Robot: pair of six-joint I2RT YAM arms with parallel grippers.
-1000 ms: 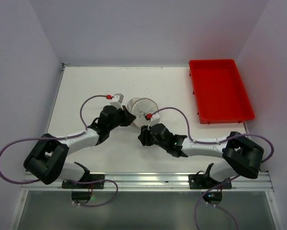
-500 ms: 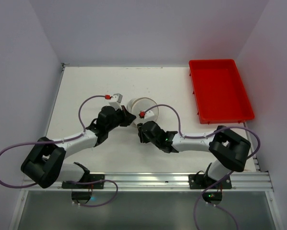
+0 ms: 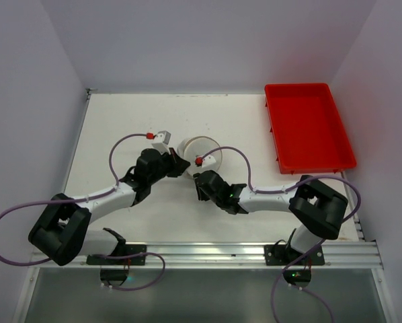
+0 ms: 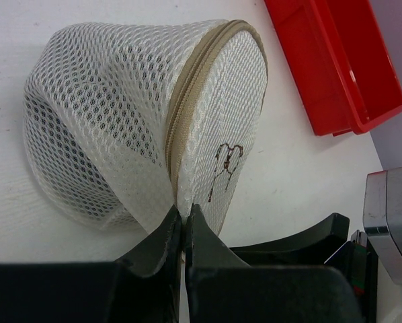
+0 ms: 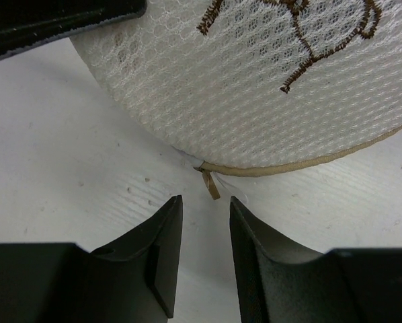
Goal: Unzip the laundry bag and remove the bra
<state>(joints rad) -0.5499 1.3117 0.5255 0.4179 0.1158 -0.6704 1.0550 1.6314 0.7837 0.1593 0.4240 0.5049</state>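
The cream-white mesh laundry bag (image 3: pixel 198 154) lies on its side on the table, its round lid with a dark print facing right (image 4: pixel 221 128). Its tan zipper (image 4: pixel 191 74) is closed. My left gripper (image 4: pixel 183 219) is shut on the bag's edge by the zipper seam. My right gripper (image 5: pixel 206 200) is open just below the lid's rim (image 5: pixel 268 87), its fingertips either side of the small tan zipper pull (image 5: pixel 210 184), not touching it. Something dark shows faintly through the mesh; the bra itself is hidden.
A red plastic tray (image 3: pixel 307 126) stands at the back right, also showing in the left wrist view (image 4: pixel 335 60). Both arms meet near the table's middle; the white tabletop (image 3: pixel 120 121) spreads around them.
My right arm has swung left and forward toward the bag, bringing its gripper up to the lid's lower rim. The left gripper and the bag have stayed in place.
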